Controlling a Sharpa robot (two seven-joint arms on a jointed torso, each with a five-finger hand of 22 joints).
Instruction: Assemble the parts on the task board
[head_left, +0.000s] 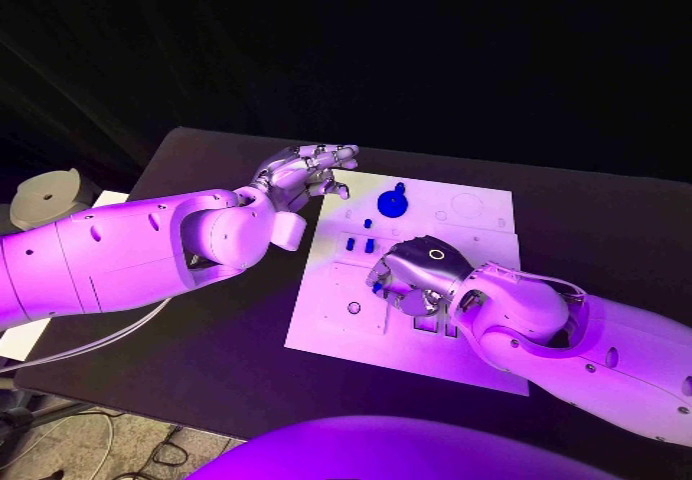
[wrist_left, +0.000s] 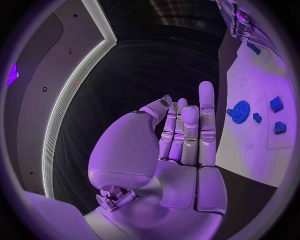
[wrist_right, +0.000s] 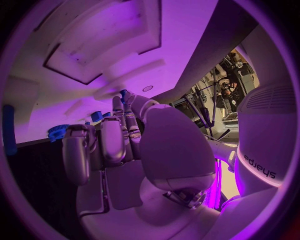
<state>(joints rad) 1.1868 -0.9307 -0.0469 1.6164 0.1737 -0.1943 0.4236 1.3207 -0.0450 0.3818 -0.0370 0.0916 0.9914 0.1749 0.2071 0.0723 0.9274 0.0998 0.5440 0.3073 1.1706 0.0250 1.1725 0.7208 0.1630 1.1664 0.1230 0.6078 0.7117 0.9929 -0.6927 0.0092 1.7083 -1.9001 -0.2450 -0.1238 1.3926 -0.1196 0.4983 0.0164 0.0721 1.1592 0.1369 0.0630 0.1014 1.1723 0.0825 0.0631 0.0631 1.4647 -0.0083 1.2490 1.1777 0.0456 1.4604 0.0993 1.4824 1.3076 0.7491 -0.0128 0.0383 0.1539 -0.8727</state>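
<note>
My left hand (head_left: 306, 172) hovers off the white board's (head_left: 476, 215) far left corner, fingers straight and apart, holding nothing. My right hand (head_left: 414, 277) hovers over the middle of the board, fingertips pinching a small blue part (wrist_right: 123, 93). A blue gear (head_left: 392, 202) and two small blue blocks (head_left: 359, 244) lie nearby on the board.

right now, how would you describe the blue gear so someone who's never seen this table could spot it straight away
Start at the white task board in the middle of the black table. Go to its far edge, near the left hand that hovers beside the board's far corner. The blue gear lies flat there: round and toothed, the largest blue piece, unlike the small blocky blue parts nearer the right hand.
</note>
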